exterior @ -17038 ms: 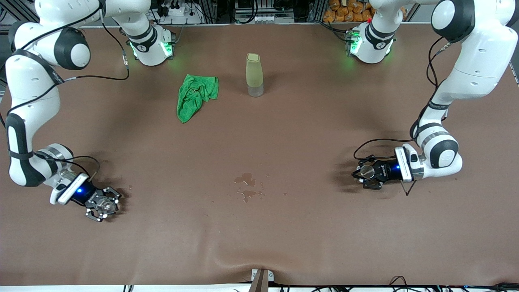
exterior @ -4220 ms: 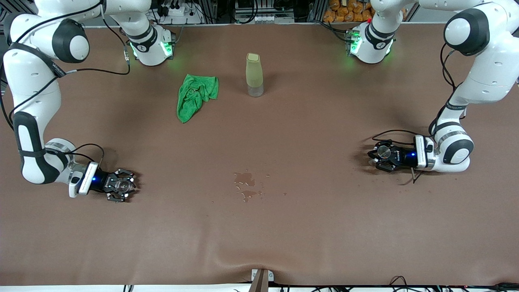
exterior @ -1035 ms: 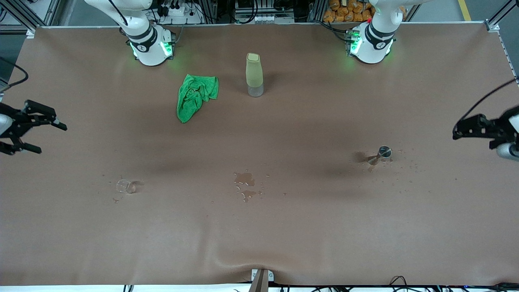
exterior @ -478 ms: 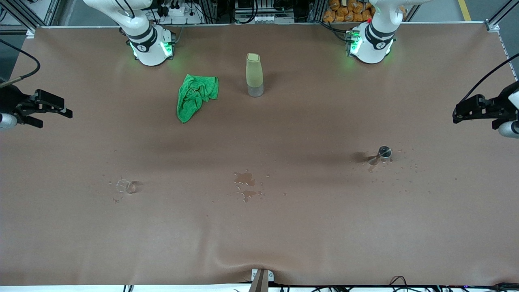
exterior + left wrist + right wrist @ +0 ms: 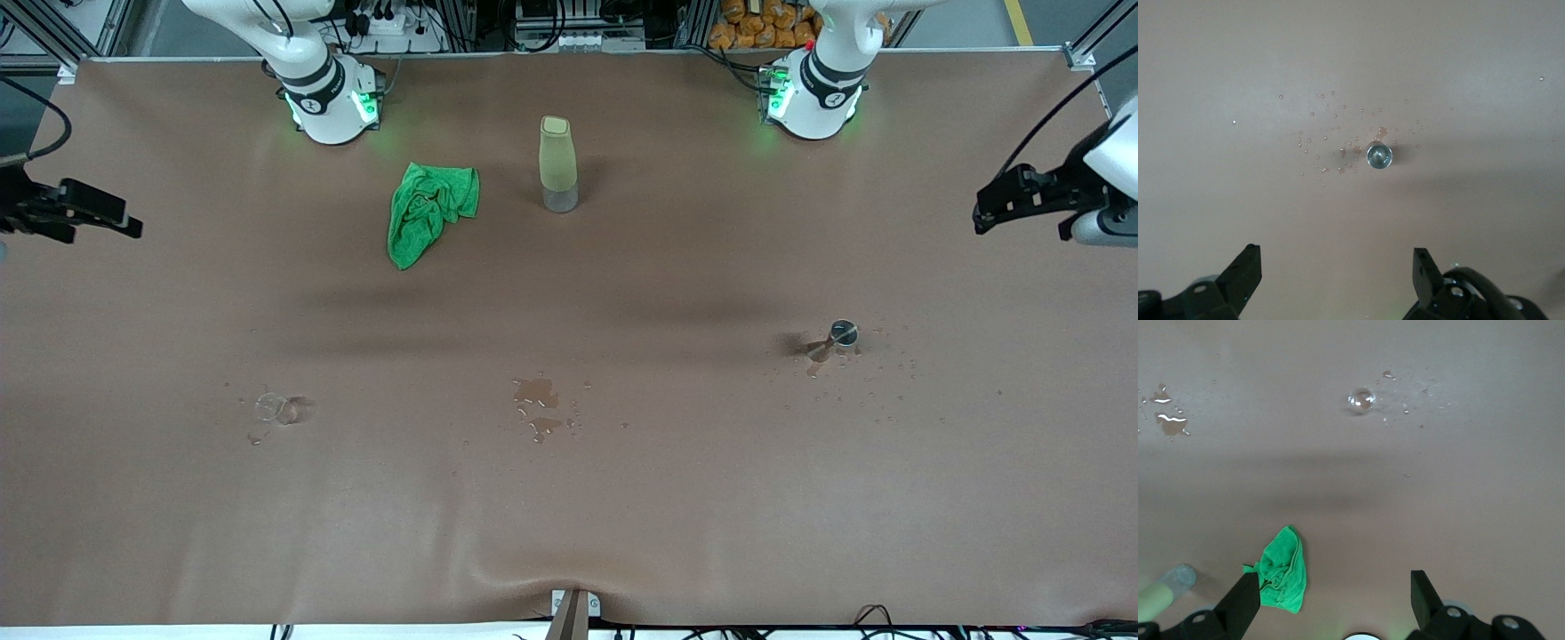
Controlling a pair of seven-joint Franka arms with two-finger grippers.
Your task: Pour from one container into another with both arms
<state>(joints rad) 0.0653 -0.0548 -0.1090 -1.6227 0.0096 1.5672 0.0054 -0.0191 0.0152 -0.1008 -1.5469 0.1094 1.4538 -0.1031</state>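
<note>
A small metal cup (image 5: 843, 333) stands upright toward the left arm's end of the table, with droplets scattered around it. In the left wrist view the metal cup (image 5: 1379, 155) lies well below my left gripper (image 5: 1336, 257), whose jaws are open and empty. A small clear glass cup (image 5: 269, 407) stands toward the right arm's end. The glass cup (image 5: 1361, 399) shows far off from my right gripper (image 5: 1335, 583), also open and empty. From the front, the left gripper (image 5: 1000, 200) and right gripper (image 5: 111, 218) hang high over the two ends of the table.
A tall pale-green bottle (image 5: 557, 164) stands between the arm bases, with a crumpled green cloth (image 5: 431, 209) beside it toward the right arm's base. A small puddle (image 5: 538, 400) with droplets wets the brown table cover (image 5: 569, 516) in the middle.
Both grippers held the cups seconds ago and have since let go and lifted away. Over the last second they kept rising and drifting toward the bases' side. The cups stayed put.
</note>
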